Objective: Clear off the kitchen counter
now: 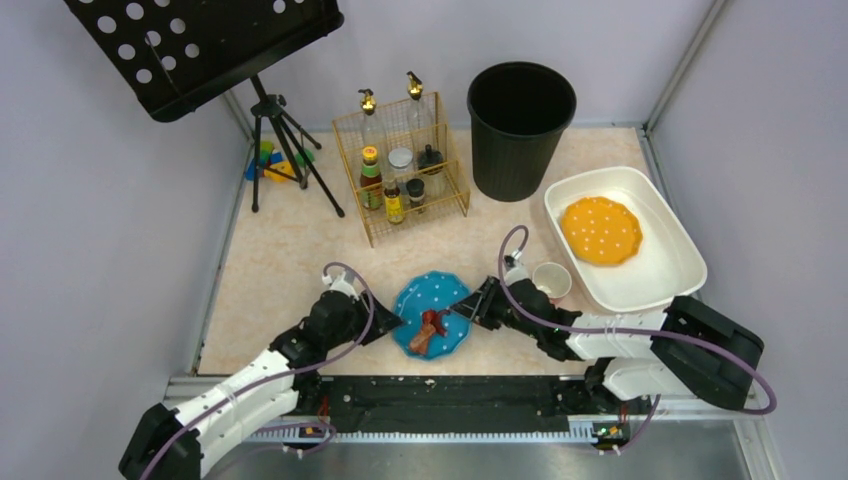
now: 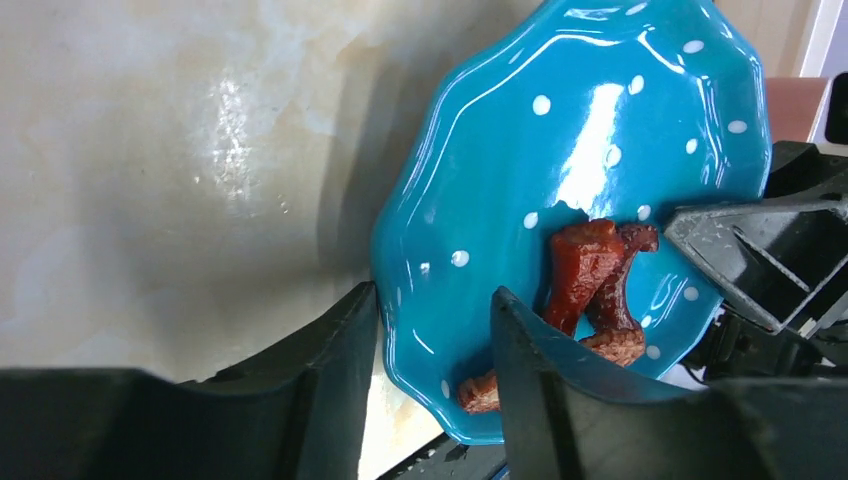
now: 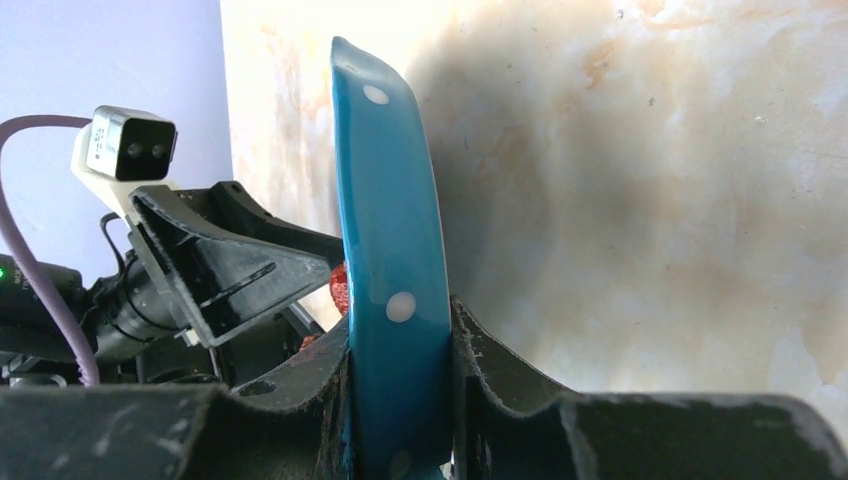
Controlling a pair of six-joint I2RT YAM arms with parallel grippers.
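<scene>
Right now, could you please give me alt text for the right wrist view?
A blue dotted plate, seen edge-on, is clamped in the right gripper, with the mottled kitchen counter behind it. The left gripper reaches toward its face from the left.

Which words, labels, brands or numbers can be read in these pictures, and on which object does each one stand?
Readable text: none in any view.
The bottles in the wire rack carry coloured labels, too small to read.
The blue plate, orange plate, black bin, cup and kitchen counter show no writing, only dots or marbling.
</scene>
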